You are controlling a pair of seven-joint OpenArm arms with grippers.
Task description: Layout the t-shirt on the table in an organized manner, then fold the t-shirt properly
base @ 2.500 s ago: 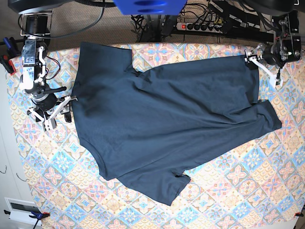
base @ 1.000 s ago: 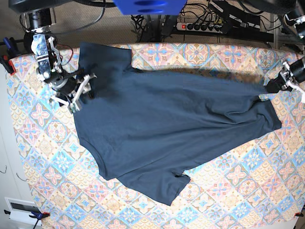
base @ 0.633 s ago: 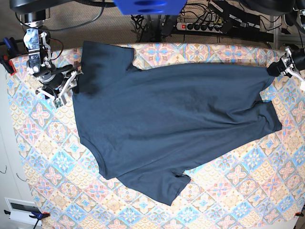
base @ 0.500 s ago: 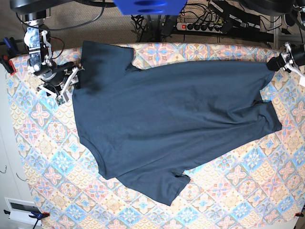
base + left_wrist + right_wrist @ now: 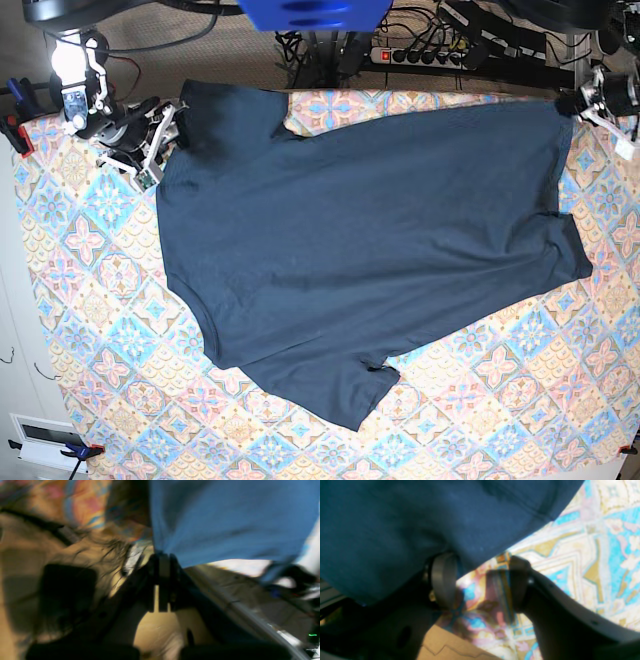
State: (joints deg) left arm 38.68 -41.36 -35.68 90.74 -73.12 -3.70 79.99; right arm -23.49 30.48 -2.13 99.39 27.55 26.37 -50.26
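We have the t-shirt (image 5: 360,250) spread nearly flat on the counter (image 5: 90,300), slightly crooked. Our left tool (image 5: 162,560) is clenched on its far corner; our right tool (image 5: 480,585) stands released beside the opposite edge. All folding remains.

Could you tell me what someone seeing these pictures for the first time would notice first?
A big dark t-shirt lies spread over the middle of the table, whose bright diamond-tile cloth stands out all round it. The left claw is shut on the shirt's far corner at the base view's upper right. The right claw stands open at the shirt's edge on the opposite side.
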